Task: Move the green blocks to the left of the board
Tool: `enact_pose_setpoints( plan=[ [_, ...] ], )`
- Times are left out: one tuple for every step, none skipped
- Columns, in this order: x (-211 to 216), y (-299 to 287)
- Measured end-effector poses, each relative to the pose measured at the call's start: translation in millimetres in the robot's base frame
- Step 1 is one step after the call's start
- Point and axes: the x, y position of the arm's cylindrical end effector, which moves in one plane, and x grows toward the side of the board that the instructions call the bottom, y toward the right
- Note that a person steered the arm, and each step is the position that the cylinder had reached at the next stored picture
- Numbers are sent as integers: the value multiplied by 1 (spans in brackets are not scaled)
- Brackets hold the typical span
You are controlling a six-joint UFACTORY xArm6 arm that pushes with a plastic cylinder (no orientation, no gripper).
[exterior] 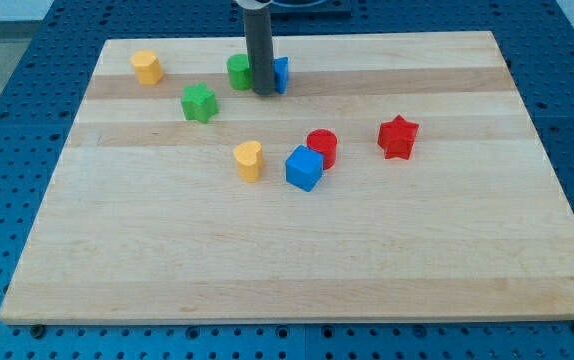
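A green star block lies at the view's upper left of the wooden board. A green round block lies near the top edge, just right of it. My tip stands between the green round block and a blue block, touching or almost touching the green one's right side. The rod hides part of both blocks.
A yellow block lies at the top left. A yellow heart block, a blue cube and a red cylinder cluster at the middle. A red star block lies to their right.
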Motion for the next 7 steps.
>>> enact_pose_setpoints(
  plan=[
    [-5,13],
    [-6,13],
    [-6,14],
    [-6,-22],
    [-9,-32],
    [-32,-32],
    [-34,-32]
  ],
)
